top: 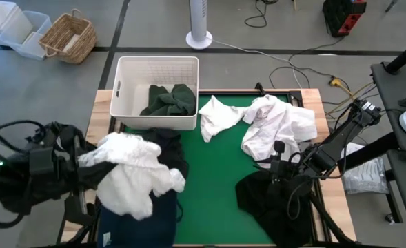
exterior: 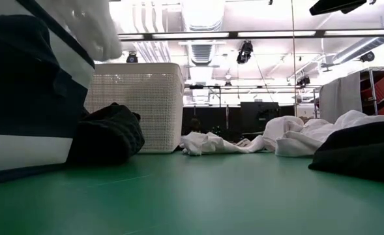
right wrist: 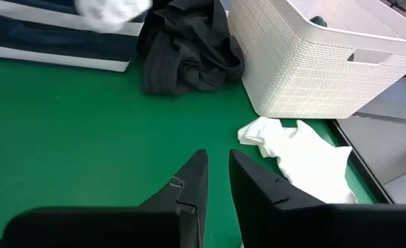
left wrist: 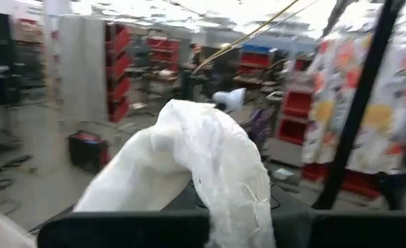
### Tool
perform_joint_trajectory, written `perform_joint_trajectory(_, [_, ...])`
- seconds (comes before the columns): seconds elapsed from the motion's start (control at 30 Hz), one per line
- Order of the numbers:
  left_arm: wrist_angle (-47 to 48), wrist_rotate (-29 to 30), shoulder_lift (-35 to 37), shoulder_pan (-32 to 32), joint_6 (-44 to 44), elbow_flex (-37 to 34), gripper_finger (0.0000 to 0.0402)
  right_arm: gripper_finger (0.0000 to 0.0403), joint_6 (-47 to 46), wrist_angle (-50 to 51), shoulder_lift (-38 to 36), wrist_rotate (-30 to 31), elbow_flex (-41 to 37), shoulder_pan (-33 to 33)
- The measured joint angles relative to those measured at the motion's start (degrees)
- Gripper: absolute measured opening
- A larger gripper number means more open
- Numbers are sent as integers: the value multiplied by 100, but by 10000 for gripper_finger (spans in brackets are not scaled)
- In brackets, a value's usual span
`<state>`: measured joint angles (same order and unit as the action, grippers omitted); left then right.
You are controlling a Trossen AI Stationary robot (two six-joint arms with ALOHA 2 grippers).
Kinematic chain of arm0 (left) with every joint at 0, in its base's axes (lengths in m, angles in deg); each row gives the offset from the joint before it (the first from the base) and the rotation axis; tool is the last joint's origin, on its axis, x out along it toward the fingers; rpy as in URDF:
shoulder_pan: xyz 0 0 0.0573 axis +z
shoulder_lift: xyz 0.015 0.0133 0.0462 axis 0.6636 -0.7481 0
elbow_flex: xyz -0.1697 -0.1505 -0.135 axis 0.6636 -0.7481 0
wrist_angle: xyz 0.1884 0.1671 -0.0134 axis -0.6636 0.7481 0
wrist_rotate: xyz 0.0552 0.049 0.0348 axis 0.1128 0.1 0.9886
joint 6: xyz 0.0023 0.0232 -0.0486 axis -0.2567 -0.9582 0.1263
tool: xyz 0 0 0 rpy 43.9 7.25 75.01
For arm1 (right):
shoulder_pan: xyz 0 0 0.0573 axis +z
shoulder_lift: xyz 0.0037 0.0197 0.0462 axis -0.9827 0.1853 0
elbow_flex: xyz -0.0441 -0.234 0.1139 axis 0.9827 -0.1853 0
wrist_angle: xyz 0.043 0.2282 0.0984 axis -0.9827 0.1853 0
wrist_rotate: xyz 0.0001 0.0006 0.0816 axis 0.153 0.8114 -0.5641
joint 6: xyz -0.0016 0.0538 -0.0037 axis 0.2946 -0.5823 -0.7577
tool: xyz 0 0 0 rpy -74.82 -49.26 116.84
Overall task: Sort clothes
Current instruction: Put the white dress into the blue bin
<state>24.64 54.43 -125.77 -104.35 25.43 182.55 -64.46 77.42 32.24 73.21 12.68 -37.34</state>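
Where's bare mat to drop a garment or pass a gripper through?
Free: the green mat's centre strip, between the black garment by the navy bin and the black pile under the right gripper. Crowded: the back edge, with white garments beside the white basket. The left gripper holds a white garment over the bin.

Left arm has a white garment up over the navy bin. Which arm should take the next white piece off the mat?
Right. Its gripper hangs open and empty above the mat, near the white pieces. The left gripper holds a white garment.
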Motion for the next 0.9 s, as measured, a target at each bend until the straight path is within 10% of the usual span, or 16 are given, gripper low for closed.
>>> perform_joint_trajectory(0.6, [-62, 250, -44, -767, -1090, -7, 0, 49, -169, -39, 2, -3, -293, 0])
perform_joint_trajectory(0.9, [3769, 194, -53, -1078, 2654, -55, 0, 45, 253, -481, 2, 3, -299, 0])
